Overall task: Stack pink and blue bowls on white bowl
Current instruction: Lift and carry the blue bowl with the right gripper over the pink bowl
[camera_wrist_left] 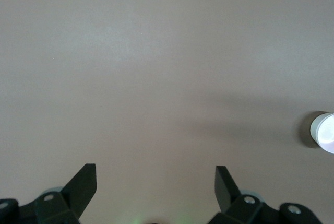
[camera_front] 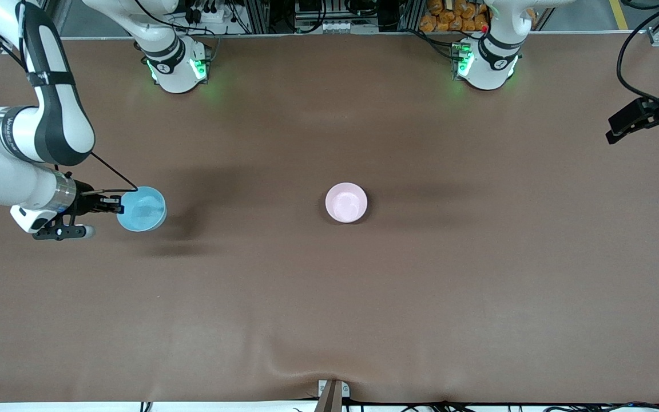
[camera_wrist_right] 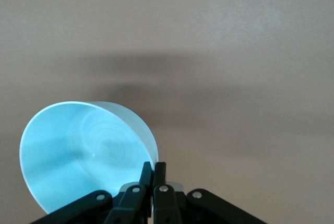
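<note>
My right gripper [camera_front: 119, 204] is shut on the rim of the light blue bowl [camera_front: 142, 209] and holds it tilted a little above the table, toward the right arm's end. In the right wrist view the fingers [camera_wrist_right: 154, 165] pinch the blue bowl's wall [camera_wrist_right: 83, 151]. The pale pink bowl [camera_front: 346, 202] stands upright at the table's middle; it also shows in the left wrist view [camera_wrist_left: 323, 132]. No separate white bowl shows; I cannot tell whether it sits under the pink one. My left gripper [camera_front: 615, 129] waits open and empty over the left arm's end of the table, with only bare table between its fingers [camera_wrist_left: 155, 174].
The brown table mat [camera_front: 329, 309] lies bare round both bowls. A small bracket [camera_front: 332, 392] sits at the table edge nearest the front camera. Black cables [camera_front: 635, 34] hang near the left arm's end.
</note>
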Action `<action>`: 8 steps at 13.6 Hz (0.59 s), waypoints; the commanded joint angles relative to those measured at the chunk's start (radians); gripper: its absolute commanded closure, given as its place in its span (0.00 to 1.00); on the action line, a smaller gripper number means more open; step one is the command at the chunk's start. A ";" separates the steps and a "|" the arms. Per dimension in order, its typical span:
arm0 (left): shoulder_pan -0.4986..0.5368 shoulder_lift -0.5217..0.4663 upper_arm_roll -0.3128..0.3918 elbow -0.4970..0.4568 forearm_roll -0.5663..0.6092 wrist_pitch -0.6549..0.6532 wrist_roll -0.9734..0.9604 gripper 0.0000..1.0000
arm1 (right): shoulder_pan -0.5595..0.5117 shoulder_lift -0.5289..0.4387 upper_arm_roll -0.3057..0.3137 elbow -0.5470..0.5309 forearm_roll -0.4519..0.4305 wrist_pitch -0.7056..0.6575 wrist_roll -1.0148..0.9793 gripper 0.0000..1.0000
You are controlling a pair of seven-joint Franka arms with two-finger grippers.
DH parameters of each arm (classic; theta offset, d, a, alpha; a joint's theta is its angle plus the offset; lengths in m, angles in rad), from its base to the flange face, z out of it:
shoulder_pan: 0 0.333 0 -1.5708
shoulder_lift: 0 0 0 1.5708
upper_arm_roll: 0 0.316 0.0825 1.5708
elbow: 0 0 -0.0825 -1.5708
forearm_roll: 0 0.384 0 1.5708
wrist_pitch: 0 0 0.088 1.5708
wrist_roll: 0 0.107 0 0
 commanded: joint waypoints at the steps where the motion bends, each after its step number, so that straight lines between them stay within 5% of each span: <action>1: -0.004 -0.003 0.006 0.000 0.001 0.011 0.012 0.00 | 0.059 -0.018 -0.002 0.041 0.021 -0.051 0.082 1.00; 8: 0.011 -0.019 0.005 -0.030 -0.002 0.029 0.013 0.00 | 0.281 -0.007 -0.003 0.087 0.022 0.008 0.386 1.00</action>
